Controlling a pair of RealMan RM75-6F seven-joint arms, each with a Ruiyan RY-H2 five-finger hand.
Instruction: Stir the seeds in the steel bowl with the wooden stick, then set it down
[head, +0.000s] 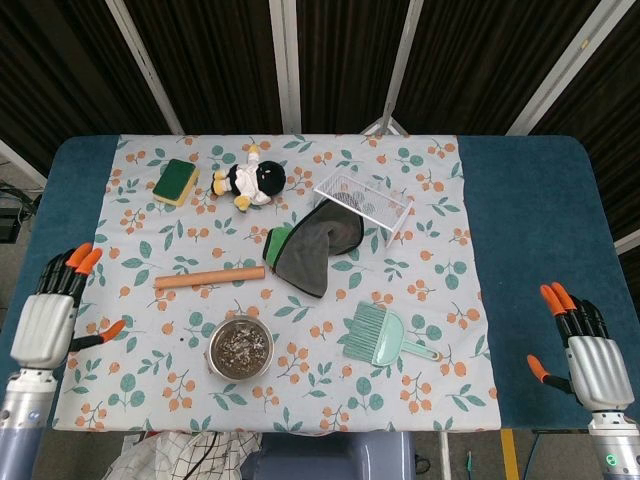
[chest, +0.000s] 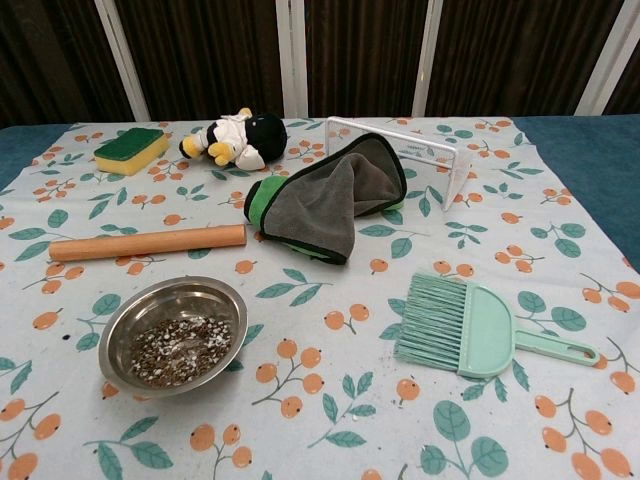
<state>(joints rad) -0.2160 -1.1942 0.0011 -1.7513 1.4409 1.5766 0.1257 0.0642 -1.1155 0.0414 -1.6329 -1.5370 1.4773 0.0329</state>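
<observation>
The wooden stick (head: 210, 277) (chest: 147, 242) lies flat on the floral cloth, left of the grey towel. Just in front of it stands the steel bowl (head: 240, 347) (chest: 172, 335) with seeds in its bottom. My left hand (head: 47, 320) hangs at the table's left edge, well clear of the stick, fingers spread and empty. My right hand (head: 588, 358) hovers at the front right over the blue cover, fingers apart, holding nothing. Neither hand shows in the chest view.
A grey-green towel (head: 310, 250) lies mid-table beside a white wire basket (head: 362, 201). A mint brush sits right of the bowl. A green-yellow sponge (head: 176, 181) and a plush toy (head: 250, 181) lie at the back left.
</observation>
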